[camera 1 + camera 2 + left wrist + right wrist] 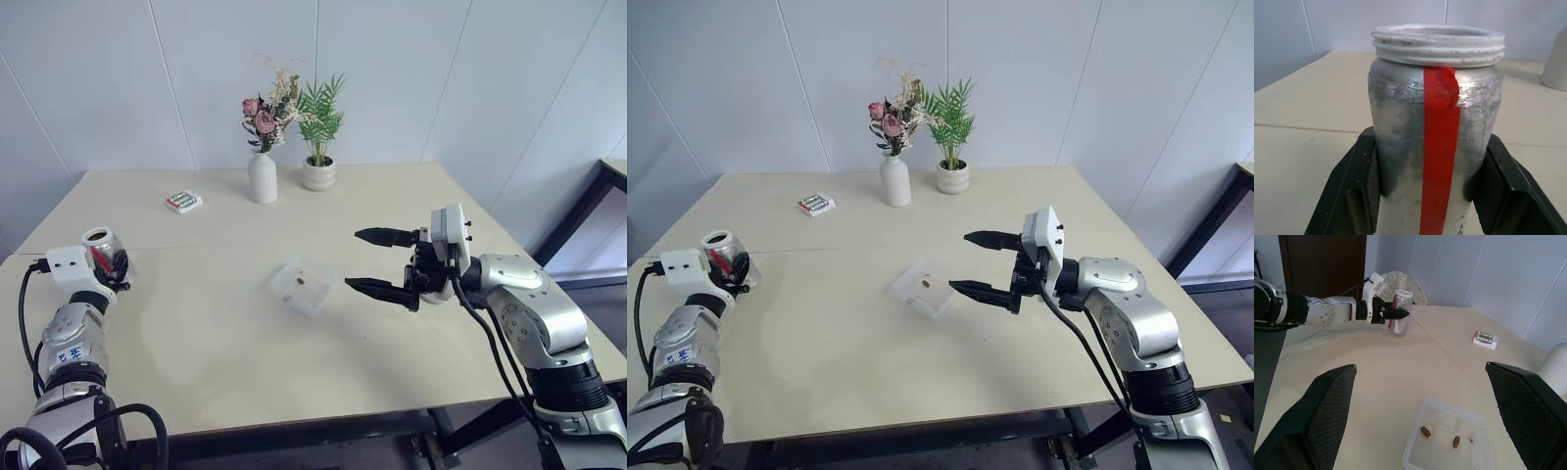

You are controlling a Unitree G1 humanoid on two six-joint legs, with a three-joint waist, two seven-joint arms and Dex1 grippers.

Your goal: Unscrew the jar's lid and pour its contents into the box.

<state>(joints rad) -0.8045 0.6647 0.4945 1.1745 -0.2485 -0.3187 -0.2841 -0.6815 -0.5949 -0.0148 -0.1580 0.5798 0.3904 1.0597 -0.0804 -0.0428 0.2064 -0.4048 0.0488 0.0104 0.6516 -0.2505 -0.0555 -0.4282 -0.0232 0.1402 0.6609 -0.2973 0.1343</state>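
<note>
My left gripper [110, 264] is shut on the jar [98, 243], a silvery cylinder with a red stripe [1437, 147], held upright at the table's far left. Its threaded white mouth [1437, 41] is uncovered; the lid is out of view. The box [279, 284], a shallow clear tray, lies at the middle of the table. Two small brown bits of the contents [1425, 431] rest inside it beside a tiny red speck. My right gripper [353, 259] stands open just right of the box, pointing left toward it, with nothing between its fingers.
At the back of the table stand a white flower vase [262, 176] and a small white plant pot [318, 173]. A green-and-white packet [183, 202] lies at the back left. A dark table edge [612, 171] shows at the far right.
</note>
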